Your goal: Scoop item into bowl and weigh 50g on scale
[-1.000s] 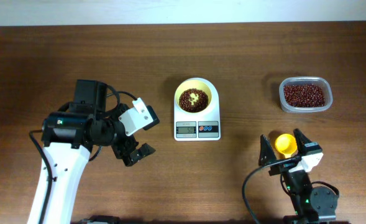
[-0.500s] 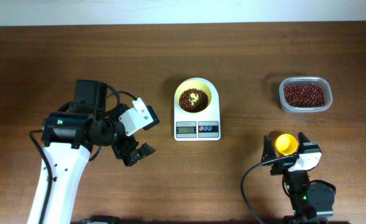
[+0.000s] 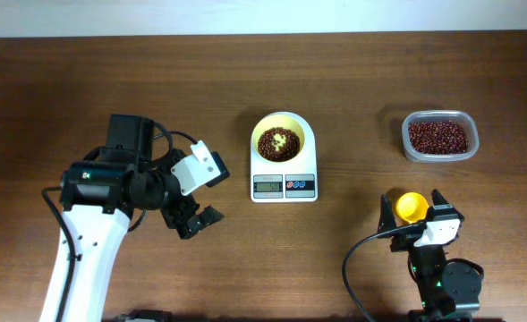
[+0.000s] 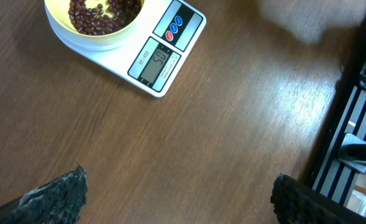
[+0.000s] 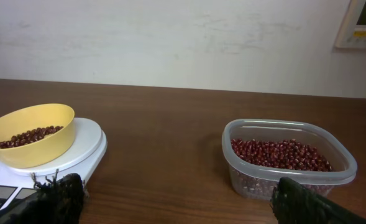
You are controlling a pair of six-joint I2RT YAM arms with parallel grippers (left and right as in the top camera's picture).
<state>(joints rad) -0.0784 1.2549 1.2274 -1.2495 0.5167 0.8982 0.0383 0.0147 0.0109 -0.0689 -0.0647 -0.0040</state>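
The pale yellow bowl [image 3: 284,141] stands on the white scale [image 3: 284,186] and holds a heap of dark red-brown beans [image 3: 276,143]. In the left wrist view, the bowl [image 4: 89,38] and the scale [image 4: 161,62] lie ahead; the screen shows digits. My left gripper [image 3: 196,222] is open and empty, left of the scale; its fingers frame bare wood [image 4: 179,205]. My right gripper [image 3: 413,213] is open near the front right, with a yellow scoop [image 3: 411,207] lying on the table below its fingers. The right wrist view [image 5: 176,202] shows the bowl [image 5: 30,134], not the scoop.
A clear plastic tub [image 3: 439,136] with more beans stands at the back right, also in the right wrist view [image 5: 288,155]. A black rack [image 4: 356,124] shows beyond the table's edge in the left wrist view.
My right arm has dipped slightly, its fingers staying open above the scoop. The left arm, bowl and scale have not moved.
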